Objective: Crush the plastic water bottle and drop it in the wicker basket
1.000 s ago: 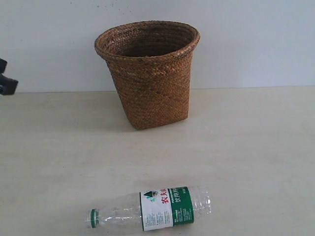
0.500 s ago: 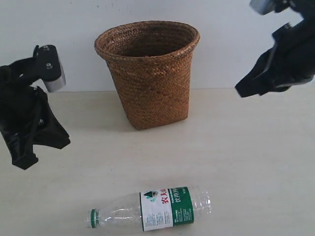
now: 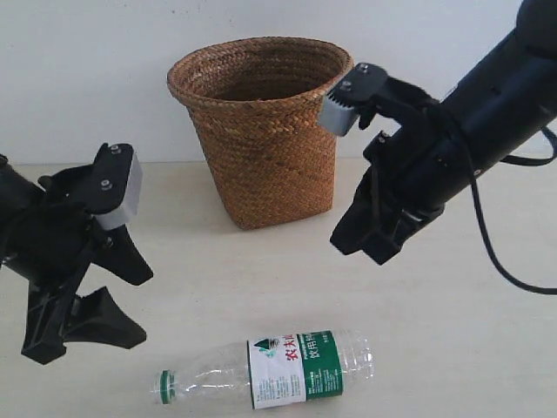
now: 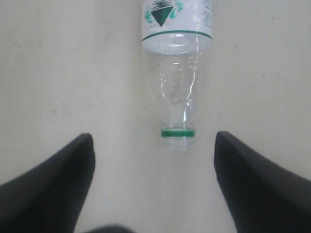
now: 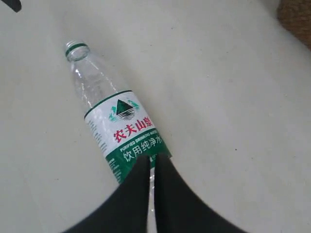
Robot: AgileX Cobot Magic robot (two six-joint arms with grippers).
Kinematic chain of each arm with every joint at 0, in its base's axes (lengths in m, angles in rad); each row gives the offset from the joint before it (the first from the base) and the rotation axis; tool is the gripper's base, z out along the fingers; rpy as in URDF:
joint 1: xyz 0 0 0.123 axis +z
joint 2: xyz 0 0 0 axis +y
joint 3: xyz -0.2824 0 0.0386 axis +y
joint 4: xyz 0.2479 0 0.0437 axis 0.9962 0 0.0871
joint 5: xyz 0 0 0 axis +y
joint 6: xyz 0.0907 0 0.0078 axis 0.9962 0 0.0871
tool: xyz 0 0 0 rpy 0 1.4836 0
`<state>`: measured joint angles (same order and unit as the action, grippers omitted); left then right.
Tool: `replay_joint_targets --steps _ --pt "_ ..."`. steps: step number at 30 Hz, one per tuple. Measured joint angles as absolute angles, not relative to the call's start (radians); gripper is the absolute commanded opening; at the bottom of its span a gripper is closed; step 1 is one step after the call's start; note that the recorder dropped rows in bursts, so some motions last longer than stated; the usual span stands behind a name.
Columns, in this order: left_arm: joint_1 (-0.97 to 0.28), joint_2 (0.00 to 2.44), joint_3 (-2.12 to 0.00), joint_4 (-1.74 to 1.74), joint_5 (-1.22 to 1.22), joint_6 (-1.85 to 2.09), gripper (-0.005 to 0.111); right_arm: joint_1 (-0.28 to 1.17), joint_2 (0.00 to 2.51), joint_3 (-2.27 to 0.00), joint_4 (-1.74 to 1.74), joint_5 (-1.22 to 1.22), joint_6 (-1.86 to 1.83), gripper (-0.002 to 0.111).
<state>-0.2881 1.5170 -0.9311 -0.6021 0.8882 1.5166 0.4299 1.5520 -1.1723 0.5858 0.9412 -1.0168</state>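
left gripper (image 4: 153, 138) hangs spread wide, just beside the green-ringed neck of the plastic water bottle (image 3: 278, 370), not touching. right gripper (image 5: 153, 159), pressed nearly together, hovers higher, near its labelled half. bottle lies flat on the table (image 3: 461, 331), apart from the upright wicker basket (image 3: 265, 148).

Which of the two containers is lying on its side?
The plastic bottle, lying flat on the table; the wicker basket stands upright, mouth up.

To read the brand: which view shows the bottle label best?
Right wrist view: the plastic water bottle shows its label large and sharp. The exterior view has it small; the left wrist view cuts it off.
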Motion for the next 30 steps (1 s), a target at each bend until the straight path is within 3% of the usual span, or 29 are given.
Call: replay_joint_targets --steps 10,16,30 --pt "-0.297 1.607 -0.876 -0.728 0.819 1.668 0.066 0.452 1.673 -1.174 0.601 0.931 -1.032 0.0" --pt "-0.395 1.746 -0.876 -0.679 0.726 1.678 0.066 0.452 1.701 -1.174 0.613 0.927 -1.034 0.0" --pt "-0.403 1.849 -0.876 -0.669 0.594 1.686 0.06 0.452 1.72 -1.174 0.631 0.925 -1.034 0.0"
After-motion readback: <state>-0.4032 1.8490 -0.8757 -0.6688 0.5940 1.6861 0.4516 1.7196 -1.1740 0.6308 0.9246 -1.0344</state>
